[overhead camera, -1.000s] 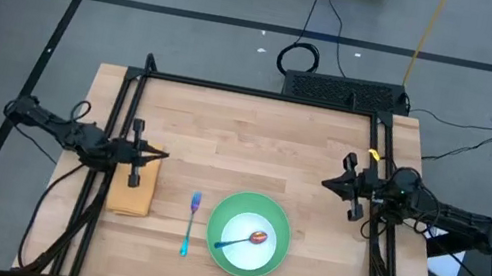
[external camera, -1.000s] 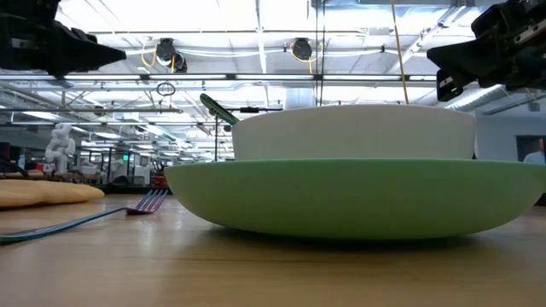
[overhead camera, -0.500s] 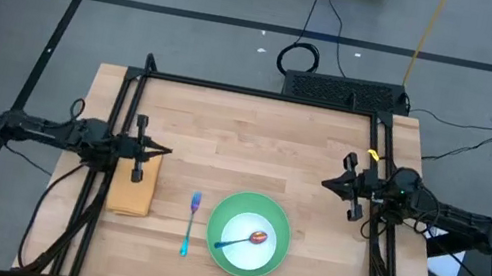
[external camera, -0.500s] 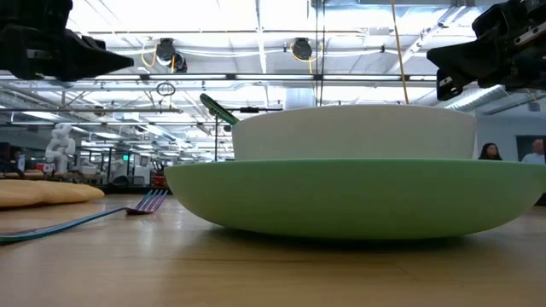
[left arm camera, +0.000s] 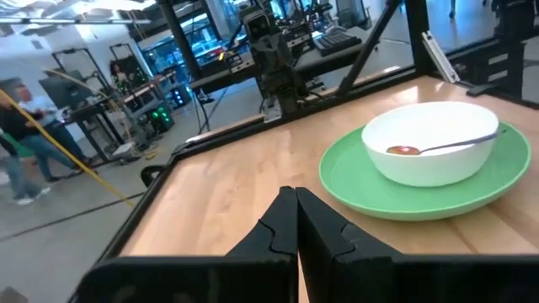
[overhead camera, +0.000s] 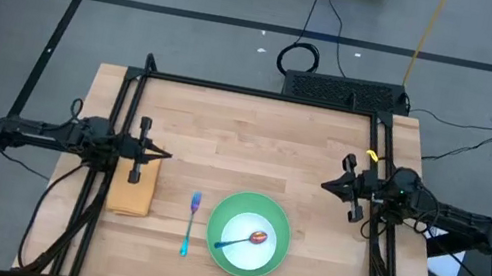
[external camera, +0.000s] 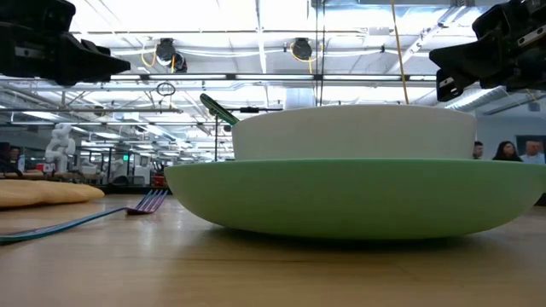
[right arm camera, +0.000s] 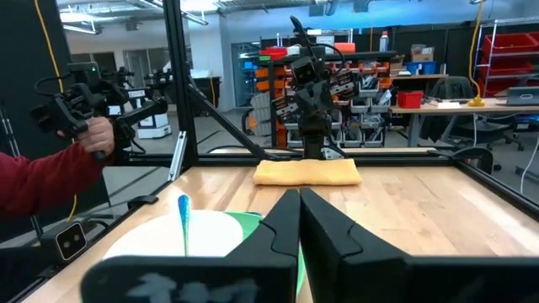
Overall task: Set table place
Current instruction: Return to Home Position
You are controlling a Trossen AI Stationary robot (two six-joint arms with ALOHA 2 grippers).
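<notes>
Table place [overhead camera: 240,201] complete on worktop [overhead camera: 256,140], near front edge: green plate [overhead camera: 278,255], white bowl [overhead camera: 246,221] holding spoon [overhead camera: 236,242], fork [overhead camera: 191,222] beside, cloth [overhead camera: 129,197] beyond. Left tool [overhead camera: 162,154], pressed together, has settled back by cloth's far edge. Right tool [overhead camera: 327,185], pressed together, unmoved at right. Homing judged nearly finished.

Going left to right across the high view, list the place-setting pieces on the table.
Tan cloth → blue-handled fork → green plate. The bowl and spoon lie within the plate's span, so they are left out.

Low view: bowl [external camera: 354,132] hides spoon [external camera: 217,109] exc. handle tip.
</notes>
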